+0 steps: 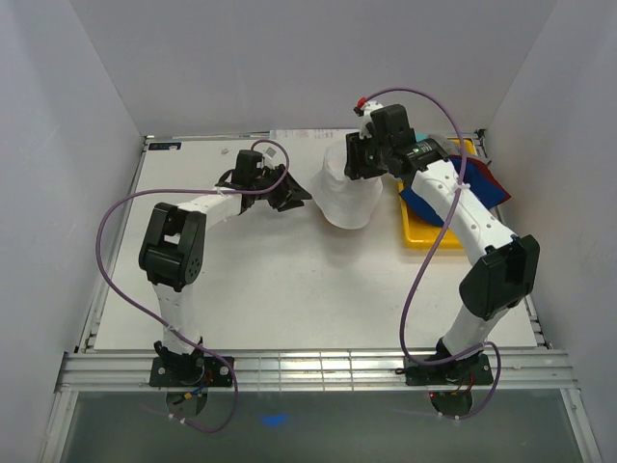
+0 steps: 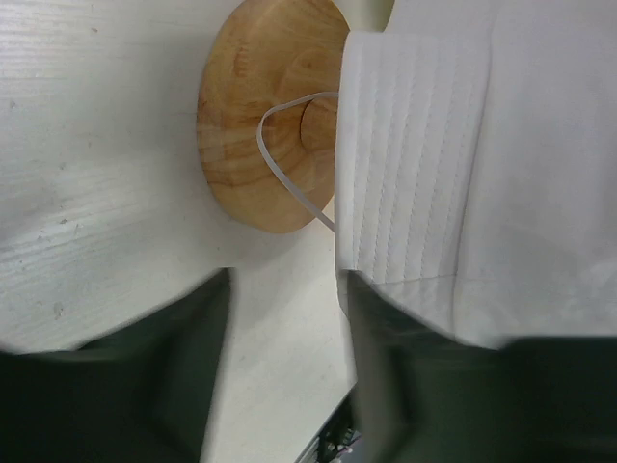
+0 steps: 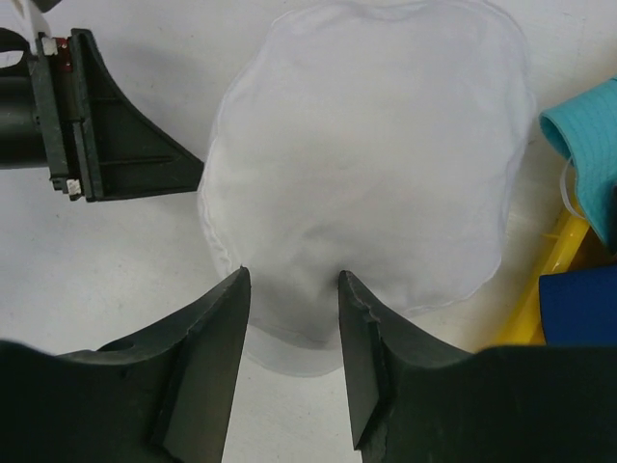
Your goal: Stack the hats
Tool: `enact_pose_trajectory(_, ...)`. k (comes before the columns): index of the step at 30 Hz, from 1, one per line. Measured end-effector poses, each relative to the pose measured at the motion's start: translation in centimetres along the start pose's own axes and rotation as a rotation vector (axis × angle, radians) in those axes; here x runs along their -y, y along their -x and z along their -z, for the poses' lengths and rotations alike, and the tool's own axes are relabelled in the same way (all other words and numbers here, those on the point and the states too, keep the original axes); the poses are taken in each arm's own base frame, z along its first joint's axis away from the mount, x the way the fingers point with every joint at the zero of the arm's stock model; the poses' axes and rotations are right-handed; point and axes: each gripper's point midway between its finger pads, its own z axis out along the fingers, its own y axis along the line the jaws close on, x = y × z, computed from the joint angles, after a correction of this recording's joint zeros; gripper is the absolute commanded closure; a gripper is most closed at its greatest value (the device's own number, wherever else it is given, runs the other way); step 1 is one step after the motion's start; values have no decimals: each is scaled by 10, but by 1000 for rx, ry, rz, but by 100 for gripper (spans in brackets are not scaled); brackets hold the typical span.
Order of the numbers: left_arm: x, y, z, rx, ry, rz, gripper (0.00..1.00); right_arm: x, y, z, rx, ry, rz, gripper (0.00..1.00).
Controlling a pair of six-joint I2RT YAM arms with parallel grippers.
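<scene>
The light grey hat (image 1: 349,198) sits over the wooden stand (image 2: 255,116), whose round base shows under its lifted brim (image 2: 415,164) in the left wrist view. My left gripper (image 1: 294,196) is open at the hat's left edge, and the brim lies behind its right finger (image 2: 424,386); nothing is between the jaws (image 2: 284,280). My right gripper (image 1: 357,169) is open above the hat, its tips (image 3: 289,275) against the near edge of the crown (image 3: 366,164). The blue hat (image 1: 424,198), the dark red hat (image 1: 490,183) and the teal hat (image 3: 588,145) lie on the yellow tray (image 1: 424,238).
The yellow tray stands at the right, beside the stand. A thin white strap (image 2: 280,174) loops out from under the grey brim. White walls close in the table on the left, back and right. A paper sheet (image 1: 299,135) lies at the back edge.
</scene>
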Motion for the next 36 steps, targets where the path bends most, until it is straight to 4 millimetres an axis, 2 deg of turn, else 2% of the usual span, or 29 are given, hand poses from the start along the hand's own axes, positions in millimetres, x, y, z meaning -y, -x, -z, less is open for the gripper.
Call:
enact_pose_trajectory(6, 0, 0, 0, 2, 3, 0, 55, -16, -7, -2, -24, -4, 51, 50)
enact_pose_trajectory(15, -3, 0, 0, 2, 12, -8, 55, -12, -7, -1, -23, -46, 67, 37)
enact_pose_trajectory(26, -23, -5, 2, -4, 100, -32, 53, -12, 13, 7, 15, -57, 94, 35)
enact_pose_trajectory(32, -31, -5, 13, 2, 155, -57, 47, 4, 31, 18, 48, -123, 90, 35)
enact_pose_trajectory(36, -29, -1, 29, 19, 183, -87, 39, 40, 42, 30, 61, -198, 32, 35)
